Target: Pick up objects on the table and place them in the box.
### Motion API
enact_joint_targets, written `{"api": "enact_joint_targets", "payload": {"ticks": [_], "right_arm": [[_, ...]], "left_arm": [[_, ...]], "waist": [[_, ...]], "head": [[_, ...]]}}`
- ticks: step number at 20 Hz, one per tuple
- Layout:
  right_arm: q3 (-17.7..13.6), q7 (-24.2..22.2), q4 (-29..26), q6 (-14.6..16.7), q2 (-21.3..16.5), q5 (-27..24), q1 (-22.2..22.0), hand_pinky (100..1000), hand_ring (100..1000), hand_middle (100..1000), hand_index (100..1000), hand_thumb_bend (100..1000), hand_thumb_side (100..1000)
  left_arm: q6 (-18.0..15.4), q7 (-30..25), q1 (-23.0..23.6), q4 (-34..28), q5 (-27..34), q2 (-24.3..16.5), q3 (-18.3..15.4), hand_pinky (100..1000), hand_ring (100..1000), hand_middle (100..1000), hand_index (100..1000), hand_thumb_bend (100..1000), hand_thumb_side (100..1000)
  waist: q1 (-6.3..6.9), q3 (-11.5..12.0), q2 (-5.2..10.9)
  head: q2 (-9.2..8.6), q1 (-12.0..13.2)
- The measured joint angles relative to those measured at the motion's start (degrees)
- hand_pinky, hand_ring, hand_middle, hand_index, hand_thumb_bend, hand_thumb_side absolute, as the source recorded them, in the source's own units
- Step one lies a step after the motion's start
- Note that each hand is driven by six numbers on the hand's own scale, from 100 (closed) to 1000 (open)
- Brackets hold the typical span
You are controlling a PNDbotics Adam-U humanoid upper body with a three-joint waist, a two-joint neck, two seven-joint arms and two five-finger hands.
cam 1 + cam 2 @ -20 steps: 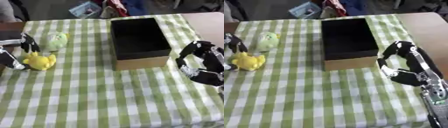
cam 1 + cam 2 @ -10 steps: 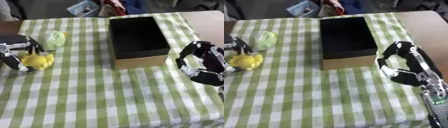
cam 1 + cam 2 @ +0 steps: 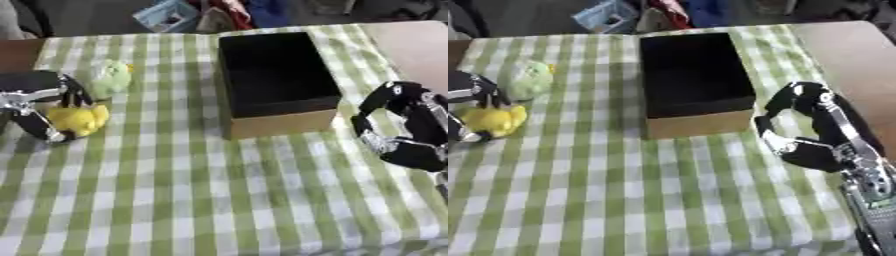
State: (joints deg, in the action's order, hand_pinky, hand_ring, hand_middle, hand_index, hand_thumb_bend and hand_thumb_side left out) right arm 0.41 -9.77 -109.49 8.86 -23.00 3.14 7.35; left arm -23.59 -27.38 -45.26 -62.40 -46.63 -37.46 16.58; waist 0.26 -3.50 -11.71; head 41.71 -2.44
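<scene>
1. Yellow toy (image 3: 77, 119): small soft figure on the counter's (image 3: 201, 200) left side, on the green-checked cloth, well apart from the box. It sits between the fingers and thumb of the left hand.
2. Green toy (image 3: 111, 79): pale, rounded, just behind the yellow toy and touched by nothing.
3. Box (image 3: 273, 80): open-topped, black inside with a tan front wall, at centre-rear. Nothing shows inside it.
4. Left hand (image 3: 35, 102): enters from the left edge. Fingers (image 3: 74, 95) curl behind the yellow toy while the thumb reaches to its front-left. The gap is fairly wide, about the toy's width. They look to touch it, though whether the hold is complete cannot be told. The toy rests on the cloth.
5. Right hand (image 3: 807, 130): idle to the right of the box's front corner, fingers curled in a loose hook, holding nothing.
6. Step in hand, as judged: grasping the first toy, so the task is at its start, with both toys outside the box.
7. Next move, as judged: close on the yellow toy, lift it off the cloth, carry it rightward over the box's near-left wall and let go inside. The green toy stands close behind and could be nudged.
</scene>
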Motion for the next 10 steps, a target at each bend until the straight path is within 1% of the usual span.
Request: {"api": "enact_joint_targets", "payload": {"ticks": [1, 3, 7, 10], "right_arm": [[0.00, -0.01, 0.00, -0.01, 0.01, 0.00, 0.00, 673, 531, 519, 565, 249, 100], [0.00, -0.02, 0.01, -0.02, 0.02, -0.01, 0.00, 673, 531, 519, 565, 252, 100], [0.00, -0.02, 0.01, -0.02, 0.03, -0.02, 0.00, 673, 531, 519, 566, 252, 100], [0.03, -0.07, 0.02, -0.02, 0.03, -0.05, 0.00, 673, 530, 519, 566, 253, 100]], "left_arm": [[-0.02, 1.26, 0.05, 0.15, -0.27, 0.22, -0.01, 596, 473, 455, 601, 291, 100], [-0.02, 4.09, 0.18, 0.17, -0.48, 0.28, -0.07, 579, 439, 412, 556, 262, 100], [0.32, 8.37, -0.02, -0.42, -0.26, 0.26, -0.55, 581, 434, 406, 551, 276, 100], [0.91, 9.69, -1.96, -2.15, 0.74, 0.12, -1.13, 584, 435, 408, 554, 290, 100]], "waist": [[0.00, -0.01, -0.01], [-0.01, -0.03, -0.03], [-0.02, -0.37, -0.03], [0.02, -0.72, -0.03]], "head": [[0.00, 0.01], [0.00, 0.01], [0.00, 0.00], [0.00, 0.03]]}}
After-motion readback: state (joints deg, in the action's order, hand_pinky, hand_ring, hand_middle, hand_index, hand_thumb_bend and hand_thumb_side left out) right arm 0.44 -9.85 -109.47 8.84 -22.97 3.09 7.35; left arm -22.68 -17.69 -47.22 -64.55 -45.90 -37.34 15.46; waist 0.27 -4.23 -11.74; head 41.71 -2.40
